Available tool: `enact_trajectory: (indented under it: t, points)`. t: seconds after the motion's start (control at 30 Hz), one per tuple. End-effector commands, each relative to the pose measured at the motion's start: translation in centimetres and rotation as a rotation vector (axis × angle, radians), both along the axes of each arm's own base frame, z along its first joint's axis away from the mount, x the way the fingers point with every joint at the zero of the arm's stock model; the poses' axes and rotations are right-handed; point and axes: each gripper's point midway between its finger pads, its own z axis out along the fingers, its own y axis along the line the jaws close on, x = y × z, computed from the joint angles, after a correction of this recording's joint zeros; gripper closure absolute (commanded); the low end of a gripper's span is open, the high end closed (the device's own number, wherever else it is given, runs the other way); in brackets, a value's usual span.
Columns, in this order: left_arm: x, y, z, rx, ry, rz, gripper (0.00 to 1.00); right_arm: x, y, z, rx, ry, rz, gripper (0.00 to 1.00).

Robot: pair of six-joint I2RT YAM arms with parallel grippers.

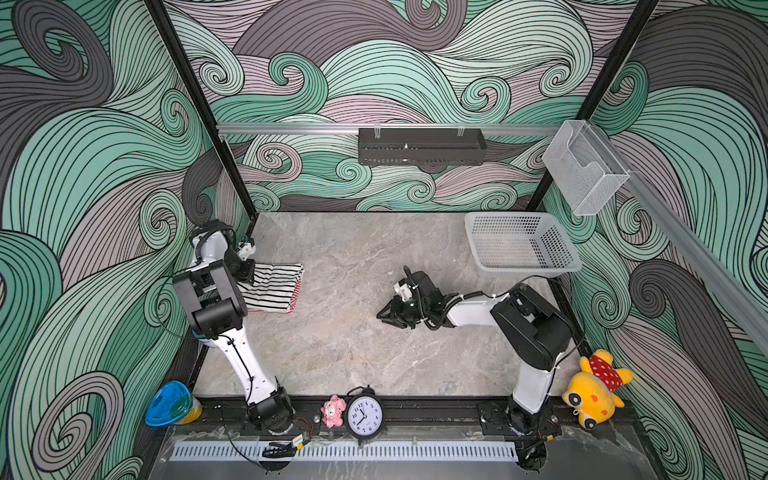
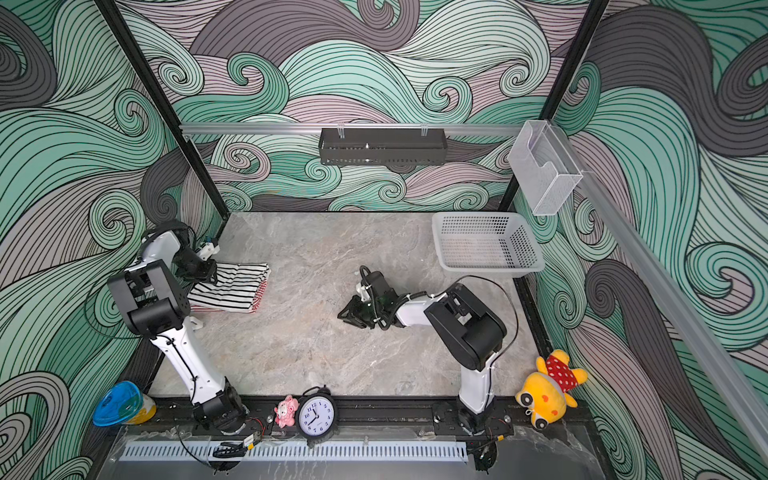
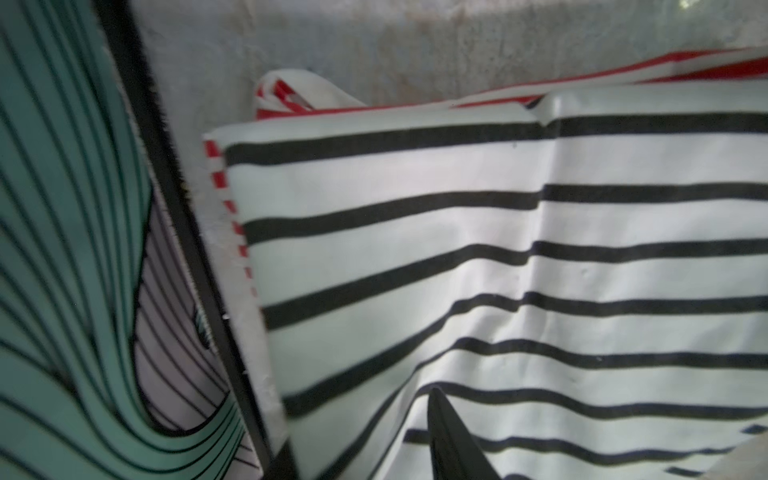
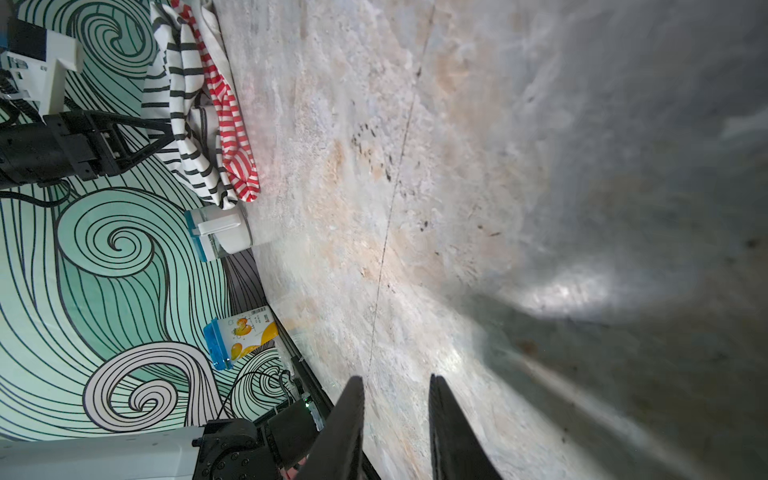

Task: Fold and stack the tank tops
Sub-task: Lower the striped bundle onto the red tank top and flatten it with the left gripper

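Found the folded black-and-white striped fabric tank top (image 1: pixel 270 286) at nine o'clock on the grey marbled surface (image 1: pixel 353 353), laid squarely over the red-and-white striped fabric tank top (image 1: pixel 296 294), with only a rim of the lower one showing along the three o'clock side. Judged the pile put there to sit within the left arm's reach and clear of the middle. Saw the left pincer (image 1: pixel 247 276) low at the pile's nine o'clock edge, one finger (image 3: pixel 451 440) close over the striped cloth. Judged it parted, not clamped. Saw the right pincer (image 4: pixel 397 411) near the centre, just above the surface, jaws a little apart with nothing between. Judged it parked out of the way. Noted the white perforated plastic basket (image 1: pixel 557 249) at two o'clock, well apart from the pile. Counted two tank tops, two pincers, one basket.
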Motion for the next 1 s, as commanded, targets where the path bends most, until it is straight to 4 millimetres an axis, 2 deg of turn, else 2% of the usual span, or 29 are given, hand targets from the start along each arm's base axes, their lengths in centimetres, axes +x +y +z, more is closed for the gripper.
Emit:
enact_trajectory:
  t: [0.0,0.1,0.2,0.23,0.27,0.4,0.47,0.57,0.8,0.97]
  points:
    - [0.5,3.1,3.4,0.173,-0.095,0.086,0.53,-0.2,0.6,0.2,0.007,0.004,0.021,0.71]
    - [0.4,4.2,4.6,0.253,-0.137,0.109,0.52,-0.2,0.7,0.1,0.007,0.006,0.023,0.71]
    - [0.3,2.7,5.0,0.204,-0.158,0.068,0.53,-0.1,0.8,0.0,0.005,0.007,0.02,0.71]
    - [0.1,1.9,4.9,0.167,-0.157,0.05,0.56,-0.1,0.8,0.0,0.007,0.008,0.02,0.71]
    - [-0.1,0.7,5.0,0.112,-0.158,0.025,0.61,-0.1,0.8,0.0,0.005,0.008,0.02,0.71]
    - [-0.5,-2.2,4.7,-0.03,-0.166,-0.015,0.92,0.0,0.9,-0.2,0.006,0.013,0.013,0.71]
    - [-0.6,-2.8,4.1,-0.066,-0.152,-0.022,0.99,0.0,1.0,-0.3,0.007,0.016,0.01,0.71]
    - [-0.4,-2.7,2.8,-0.083,-0.12,-0.008,1.0,0.0,1.0,-0.2,0.01,0.015,0.01,0.71]
    - [-0.3,0.3,-0.6,0.027,-0.039,0.032,1.0,-0.1,0.7,0.1,0.002,0.008,0.008,0.71]
    - [-0.5,1.9,-1.8,0.106,-0.019,0.056,1.0,-0.3,0.7,-0.1,0.001,0.016,0.01,0.71]
